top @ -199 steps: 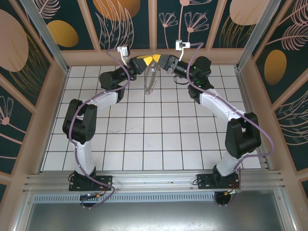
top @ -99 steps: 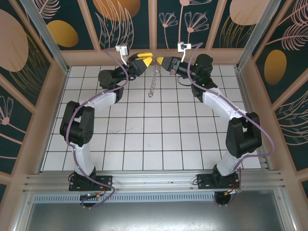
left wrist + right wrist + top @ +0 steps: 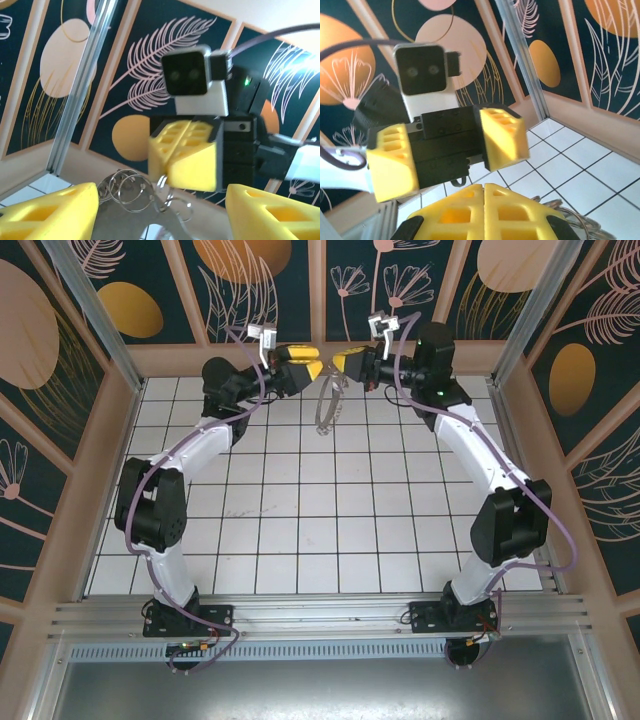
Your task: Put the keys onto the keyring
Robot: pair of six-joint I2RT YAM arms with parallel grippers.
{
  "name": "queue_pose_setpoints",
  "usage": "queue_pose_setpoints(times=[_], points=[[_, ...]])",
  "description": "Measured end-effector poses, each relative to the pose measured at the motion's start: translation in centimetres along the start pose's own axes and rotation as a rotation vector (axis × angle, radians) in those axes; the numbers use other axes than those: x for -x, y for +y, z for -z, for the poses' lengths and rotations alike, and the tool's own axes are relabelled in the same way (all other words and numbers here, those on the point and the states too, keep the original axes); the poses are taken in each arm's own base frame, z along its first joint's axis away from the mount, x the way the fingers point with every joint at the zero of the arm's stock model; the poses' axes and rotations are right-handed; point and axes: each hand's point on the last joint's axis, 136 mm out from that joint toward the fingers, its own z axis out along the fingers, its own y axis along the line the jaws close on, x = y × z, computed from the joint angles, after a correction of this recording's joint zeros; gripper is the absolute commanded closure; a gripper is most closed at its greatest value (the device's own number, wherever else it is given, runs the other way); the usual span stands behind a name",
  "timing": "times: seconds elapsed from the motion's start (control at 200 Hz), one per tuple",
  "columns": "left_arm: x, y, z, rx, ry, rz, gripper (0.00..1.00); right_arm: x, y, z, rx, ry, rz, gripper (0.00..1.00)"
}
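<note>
Above far tiles [image 3: 250,400], pinching the rim of the thin, likely light keyring [image 3: 328,408] with right gripper [image 3: 342,365], holding left gripper [image 3: 314,368] spread.

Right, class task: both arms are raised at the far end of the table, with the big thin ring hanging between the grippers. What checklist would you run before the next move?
1. Grip: right gripper shut on the large thin keyring: ok.
2. Release: left gripper open and off the ring: ok.
3. Clearance: keyring hangs above the white tiled table, resting on nothing: ok.
4. Tangle: small silvery wire loops bunched under the right gripper, free to slide: cannot tell.
5. Progress: small key already threaded on the ring: cannot tell.
</note>
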Motion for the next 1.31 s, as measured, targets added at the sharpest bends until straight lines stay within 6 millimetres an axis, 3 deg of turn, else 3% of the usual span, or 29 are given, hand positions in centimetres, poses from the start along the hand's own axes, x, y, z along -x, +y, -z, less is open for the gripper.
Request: queue_pose_setpoints(times=[0.155, 0.36, 0.545, 1.006, 1.306], points=[[-0.7, 0.0, 0.0, -0.018, 0.081, -0.018, 0.40, -0.6, 0.5, 0.4, 0.033, 0.065, 0.067, 1.00], [-0.8, -1.0, 0.1, -0.075, 0.153, -0.050, 0.43, -2.4, -0.4, 1.0, 0.059, 0.128, 0.050, 1.00], [-1.0, -1.6, 0.0, -0.111, 0.199, -0.060, 0.48, -3.3, -0.1, 1.1, 0.102, 0.155, 0.031, 1.00], [-3.1, -0.5, 0.2, -0.138, 0.255, -0.006, 0.52, -2.8, 1.0, 1.1, 0.168, 0.141, 0.031, 1.00], [-3.0, -0.9, -0.2, -0.156, 0.247, -0.004, 0.56, -2.5, 1.8, 0.6, 0.194, 0.128, 0.041, 1.00]])
